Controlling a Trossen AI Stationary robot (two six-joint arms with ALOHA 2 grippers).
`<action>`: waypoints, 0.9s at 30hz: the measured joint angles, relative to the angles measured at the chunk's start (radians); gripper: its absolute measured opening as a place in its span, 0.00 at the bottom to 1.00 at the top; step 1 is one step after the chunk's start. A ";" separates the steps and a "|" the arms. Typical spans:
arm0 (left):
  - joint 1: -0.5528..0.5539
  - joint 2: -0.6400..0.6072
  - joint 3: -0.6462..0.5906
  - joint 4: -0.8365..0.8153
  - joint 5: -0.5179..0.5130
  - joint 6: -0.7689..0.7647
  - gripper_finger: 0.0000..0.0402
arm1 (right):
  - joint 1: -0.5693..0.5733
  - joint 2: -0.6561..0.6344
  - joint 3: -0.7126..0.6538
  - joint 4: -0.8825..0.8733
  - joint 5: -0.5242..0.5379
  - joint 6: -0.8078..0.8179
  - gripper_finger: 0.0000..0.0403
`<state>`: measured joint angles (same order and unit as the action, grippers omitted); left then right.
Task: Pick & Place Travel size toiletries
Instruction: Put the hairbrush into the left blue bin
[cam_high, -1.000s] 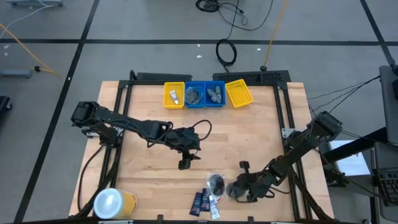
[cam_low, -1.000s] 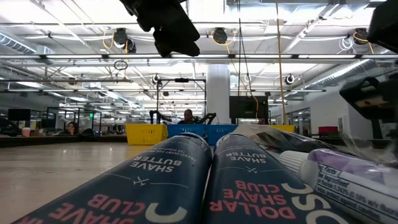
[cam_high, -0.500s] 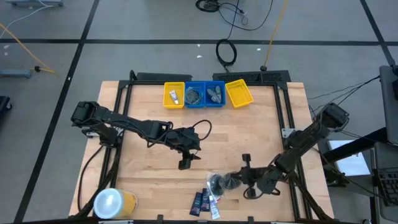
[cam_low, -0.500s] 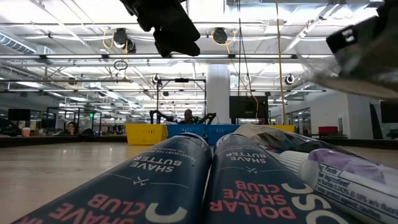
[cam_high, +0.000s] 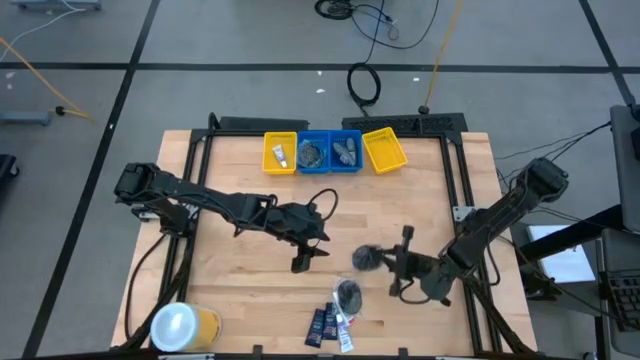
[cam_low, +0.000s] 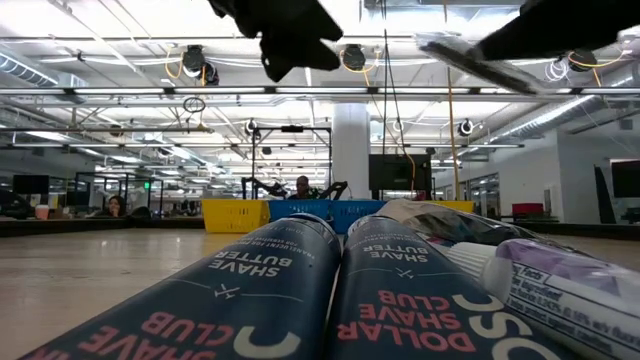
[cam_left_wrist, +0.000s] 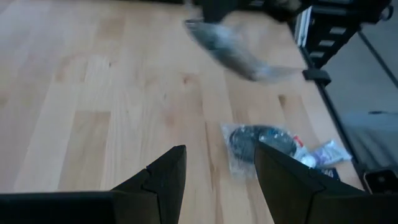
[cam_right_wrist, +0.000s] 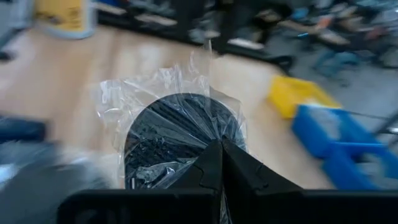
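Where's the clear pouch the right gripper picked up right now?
In the high view the clear pouch hangs above mid-table, pinched in the right gripper, just right of the left gripper and above a second pouch lying near the front edge.

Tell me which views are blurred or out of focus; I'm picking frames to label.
Left wrist view: the lifted clear pouch is smeared by motion, the table soft. Right wrist view: the pouch in the right end effector is sharp, the trays behind blurred. Low view: the near packets sharp. High view: evenly crisp.
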<state>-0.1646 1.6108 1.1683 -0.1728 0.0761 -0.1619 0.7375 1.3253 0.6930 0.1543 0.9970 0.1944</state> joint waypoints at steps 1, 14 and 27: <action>0.000 0.000 0.000 0.010 0.000 0.003 0.46 | -0.005 -0.007 0.000 0.000 0.031 -0.009 0.00; 0.000 0.000 0.000 0.195 -0.157 -0.080 0.46 | -0.119 -0.027 0.001 0.248 0.295 -0.321 0.00; 0.020 0.000 0.000 0.306 -0.360 -0.173 0.46 | -0.213 -0.012 0.001 0.458 0.364 -0.574 0.00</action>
<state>-0.1451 1.6108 1.1683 0.1333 -0.2841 -0.3344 0.5243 1.3134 0.6941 0.6127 1.3611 -0.3792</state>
